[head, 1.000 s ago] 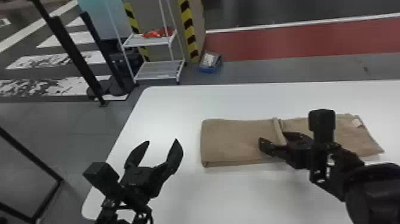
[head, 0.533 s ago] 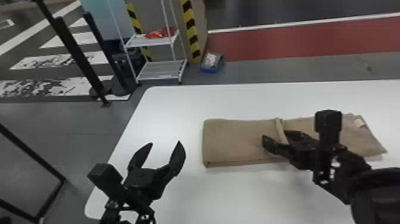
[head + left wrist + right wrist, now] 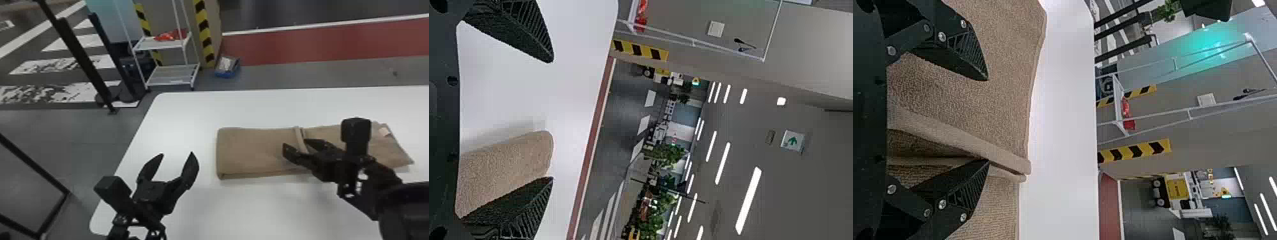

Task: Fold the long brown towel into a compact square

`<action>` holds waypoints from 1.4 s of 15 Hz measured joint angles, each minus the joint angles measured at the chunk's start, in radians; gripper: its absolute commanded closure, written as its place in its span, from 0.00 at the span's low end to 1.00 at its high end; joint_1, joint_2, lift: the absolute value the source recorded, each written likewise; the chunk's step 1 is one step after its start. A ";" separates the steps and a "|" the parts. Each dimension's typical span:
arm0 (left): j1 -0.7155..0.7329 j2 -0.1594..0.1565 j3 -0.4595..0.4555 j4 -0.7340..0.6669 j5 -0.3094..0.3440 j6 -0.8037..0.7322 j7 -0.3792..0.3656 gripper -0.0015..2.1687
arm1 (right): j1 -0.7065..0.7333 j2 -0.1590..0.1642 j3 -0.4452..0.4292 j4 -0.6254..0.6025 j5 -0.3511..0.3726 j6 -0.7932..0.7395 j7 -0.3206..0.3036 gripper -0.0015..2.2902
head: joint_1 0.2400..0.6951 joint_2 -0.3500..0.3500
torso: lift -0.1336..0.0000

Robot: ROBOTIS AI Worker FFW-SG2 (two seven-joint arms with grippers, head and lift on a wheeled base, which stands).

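Observation:
In the head view my left gripper (image 3: 174, 167) stands open left of the brown towel (image 3: 252, 150), apart from it. My right gripper (image 3: 298, 148) is open over the towel's middle, by a raised, upright folded edge. The towel lies flat and layered, with a small tag near its right end. In the left wrist view, my left gripper (image 3: 551, 120) has the folded end of the towel (image 3: 509, 162) in the background between its fingers. The right wrist view has my right gripper (image 3: 987, 120) spread above the towel (image 3: 1008, 60), one fingertip at the folded edge (image 3: 963, 142).
The white table (image 3: 198, 111) has its left edge beside my left arm. Beyond it stand a white shelf rack (image 3: 172, 75) with a red item on top, a blue box (image 3: 227, 67) on the floor and black posts (image 3: 79, 57).
The head view has shifted slightly, so arms and towel appear a little farther right. My right gripper stays over the towel's middle, and both grippers remain open.

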 measured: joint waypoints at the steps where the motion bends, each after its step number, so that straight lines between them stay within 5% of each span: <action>1: 0.000 0.000 0.000 0.001 0.000 0.000 0.000 0.01 | 0.015 -0.002 -0.015 -0.022 -0.001 0.000 0.000 0.15 | 1.00 0.85 | 0.08; 8: -0.006 0.000 -0.007 0.010 -0.003 0.001 0.000 0.01 | 0.003 0.000 -0.025 -0.018 0.019 0.041 0.000 0.15 | 1.00 0.83 | 0.08; 16: -0.003 0.000 -0.003 0.011 -0.002 0.004 0.000 0.01 | -0.012 0.000 -0.004 0.008 0.024 0.042 0.000 0.36 | 1.00 0.85 | 0.08; 19: -0.003 0.000 -0.003 0.011 -0.002 0.005 0.000 0.01 | -0.003 -0.001 -0.011 -0.005 0.022 0.042 0.008 0.36 | 1.00 0.85 | 0.08; 21: -0.003 0.000 -0.003 0.011 -0.002 0.006 0.000 0.01 | 0.005 -0.002 -0.015 -0.010 0.021 0.042 0.009 0.47 | 1.00 0.85 | 0.08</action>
